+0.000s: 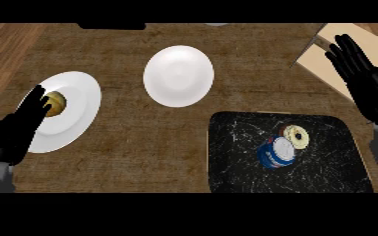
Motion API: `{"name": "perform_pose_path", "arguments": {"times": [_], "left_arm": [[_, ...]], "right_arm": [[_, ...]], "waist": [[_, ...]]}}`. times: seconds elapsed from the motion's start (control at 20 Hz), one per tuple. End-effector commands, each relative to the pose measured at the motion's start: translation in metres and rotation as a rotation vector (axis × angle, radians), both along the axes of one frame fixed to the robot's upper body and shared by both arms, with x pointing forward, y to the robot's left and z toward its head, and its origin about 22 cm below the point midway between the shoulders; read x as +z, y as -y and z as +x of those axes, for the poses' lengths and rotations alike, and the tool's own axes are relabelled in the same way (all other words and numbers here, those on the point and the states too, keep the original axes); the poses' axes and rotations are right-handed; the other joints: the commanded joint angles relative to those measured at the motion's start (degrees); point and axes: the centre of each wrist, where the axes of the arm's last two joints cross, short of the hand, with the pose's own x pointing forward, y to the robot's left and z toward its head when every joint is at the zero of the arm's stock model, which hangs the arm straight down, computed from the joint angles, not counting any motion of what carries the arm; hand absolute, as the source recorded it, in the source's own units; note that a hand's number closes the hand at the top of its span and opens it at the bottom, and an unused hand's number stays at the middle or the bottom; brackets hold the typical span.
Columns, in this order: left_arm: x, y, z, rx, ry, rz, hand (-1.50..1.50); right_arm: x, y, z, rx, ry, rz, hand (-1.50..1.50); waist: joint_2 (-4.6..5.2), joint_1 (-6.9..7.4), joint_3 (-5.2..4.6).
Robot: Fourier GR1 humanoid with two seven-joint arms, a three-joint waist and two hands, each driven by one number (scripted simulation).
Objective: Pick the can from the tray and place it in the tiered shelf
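A black tray (244,165) with a marbled, scratched-looking surface sits on the brown wooden desk (118,150) toward the lower right of the head view, and everything else is easiest placed against it. The can (277,152), blue with a white end, lies tipped on its side on the tray, near the tray's middle, and nothing is touching it from above. Just beyond the can, and touching or nearly touching it, a pale ring-shaped piece like a small doughnut (298,136) also rests on the tray. Up and to the left of the tray, well apart from it, stands an empty white plate (178,76). Farther left again lies a second white plate (72,111) carrying a small yellowish-brown food item (53,104). The left hand (22,127) overlaps that far plate's left edge, its fingers straight and spread, holding nothing. Above the tray's right corner a light tan slanted panel of the tiered shelf (332,62) comes in from the upper right. The right hand (358,75) shows in front of that panel, beyond the tray's right side, fingers extended upward and open, empty and clear of the can.
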Motion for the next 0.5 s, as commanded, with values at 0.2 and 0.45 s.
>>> {"name": "perform_pose_path", "arguments": {"times": [0.2, 0.45], "left_arm": [[0.014, 0.039, 0.013, -0.153, 0.225, 0.077, 0.0], [0.019, 0.046, 0.015, -0.164, 0.246, 0.057, 0.0]], "right_arm": [[-0.027, 0.024, -0.03, -0.584, -0.092, 0.059, -1.5], [-0.079, 0.084, -0.086, -0.942, -0.266, -0.176, 1.5]], "waist": [[-0.12, -7.94, -0.95], [2.11, -12.63, -1.88]]}}
